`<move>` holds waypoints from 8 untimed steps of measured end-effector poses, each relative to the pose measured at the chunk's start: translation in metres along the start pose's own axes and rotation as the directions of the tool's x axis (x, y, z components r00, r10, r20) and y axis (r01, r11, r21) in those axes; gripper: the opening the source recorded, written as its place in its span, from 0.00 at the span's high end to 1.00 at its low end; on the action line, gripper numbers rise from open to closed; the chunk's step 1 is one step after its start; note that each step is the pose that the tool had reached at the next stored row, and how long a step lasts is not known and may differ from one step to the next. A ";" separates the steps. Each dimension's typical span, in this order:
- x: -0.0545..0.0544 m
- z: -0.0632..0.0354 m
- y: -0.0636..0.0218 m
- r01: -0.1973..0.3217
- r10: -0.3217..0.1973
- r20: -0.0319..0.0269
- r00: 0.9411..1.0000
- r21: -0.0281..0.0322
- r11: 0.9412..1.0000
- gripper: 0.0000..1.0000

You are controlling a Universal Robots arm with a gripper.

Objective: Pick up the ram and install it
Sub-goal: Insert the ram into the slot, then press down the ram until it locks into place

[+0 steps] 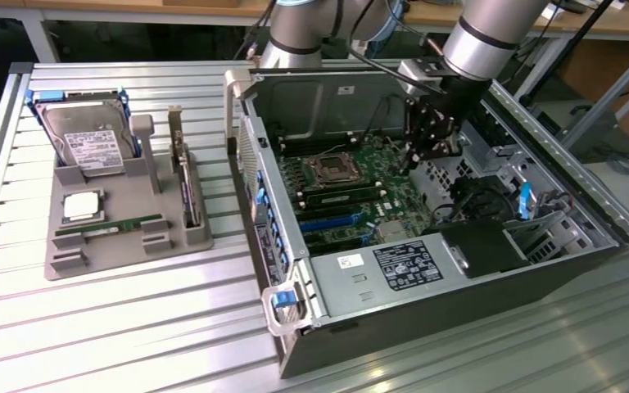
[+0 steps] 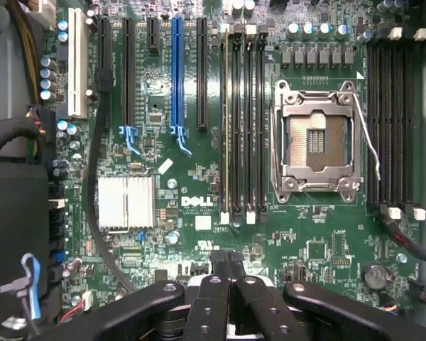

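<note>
The ram (image 1: 108,228), a thin green stick, stands on edge in a slot near the front of the grey parts holder (image 1: 128,246) at the exterior view's left. My gripper (image 1: 415,160) hangs inside the open computer case (image 1: 424,270), over the motherboard and far from the ram. In the wrist view the gripper (image 2: 231,259) is shut, fingertips pressed together with nothing between them. It hovers above the green motherboard (image 2: 199,206), near the black memory slots (image 2: 241,121) beside the processor socket (image 2: 316,138).
The holder also carries a hard drive (image 1: 85,139), a square silver processor chip (image 1: 82,206) and an upright expansion card (image 1: 189,188). A second bank of memory slots (image 2: 394,121) lies on the socket's other side. The case walls and cables (image 2: 103,177) hem in the gripper.
</note>
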State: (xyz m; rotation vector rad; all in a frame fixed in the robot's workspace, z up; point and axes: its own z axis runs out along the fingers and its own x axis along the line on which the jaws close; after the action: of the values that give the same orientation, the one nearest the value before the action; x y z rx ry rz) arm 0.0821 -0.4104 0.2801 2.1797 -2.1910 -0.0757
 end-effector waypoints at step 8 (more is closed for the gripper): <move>0.000 -0.0037 0.0001 0.000 0.000 0.000 1.000 0.000 1.000 0.90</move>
State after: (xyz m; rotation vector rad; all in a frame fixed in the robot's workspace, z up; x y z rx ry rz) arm 0.0822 -0.4104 0.2839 2.1797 -2.1910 -0.0757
